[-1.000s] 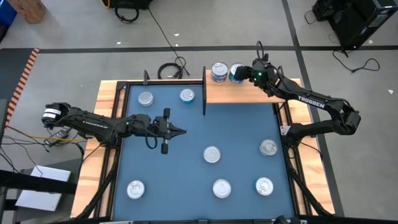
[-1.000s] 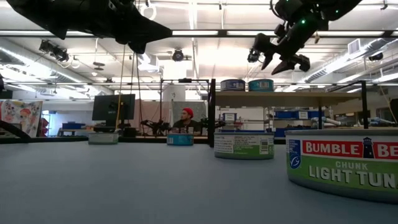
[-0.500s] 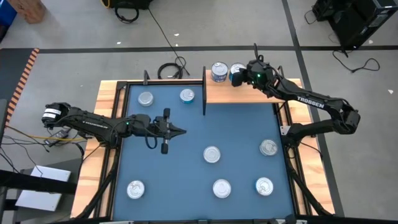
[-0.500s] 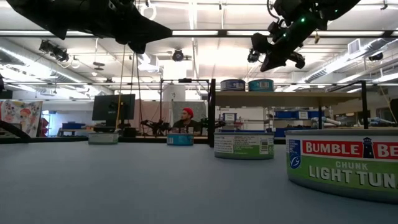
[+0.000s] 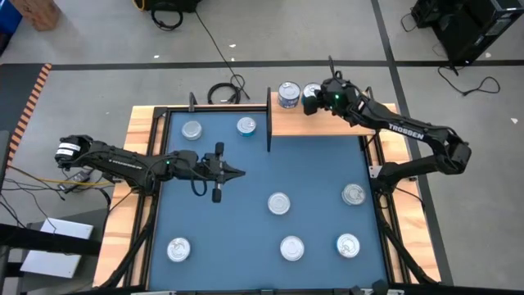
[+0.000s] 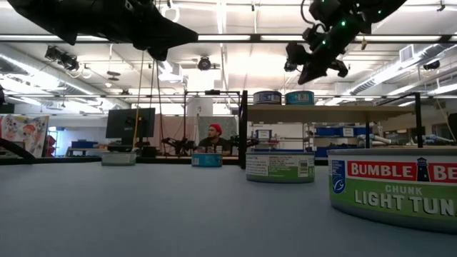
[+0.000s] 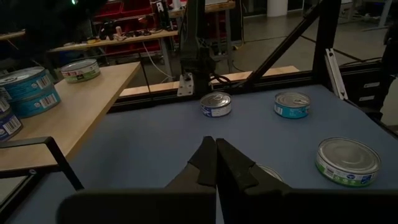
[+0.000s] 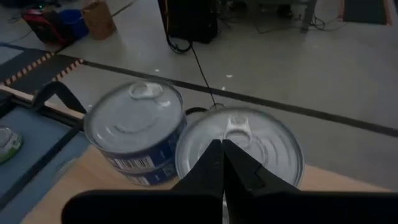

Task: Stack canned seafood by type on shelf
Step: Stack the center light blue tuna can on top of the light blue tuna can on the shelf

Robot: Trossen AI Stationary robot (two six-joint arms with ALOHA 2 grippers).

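My right end effector [image 5: 309, 97] is pinched closed, empty, above the short round silver-topped seafood tins [image 8: 239, 146]. They look rigid, dense, slick-sided; I'd grip across the rim.

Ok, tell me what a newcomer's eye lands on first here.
The right gripper, shut and empty, hangs above two stacks of tins on the wooden shelf at the mat's far edge. Loose tins dot the blue mat, where the left gripper hangs shut.
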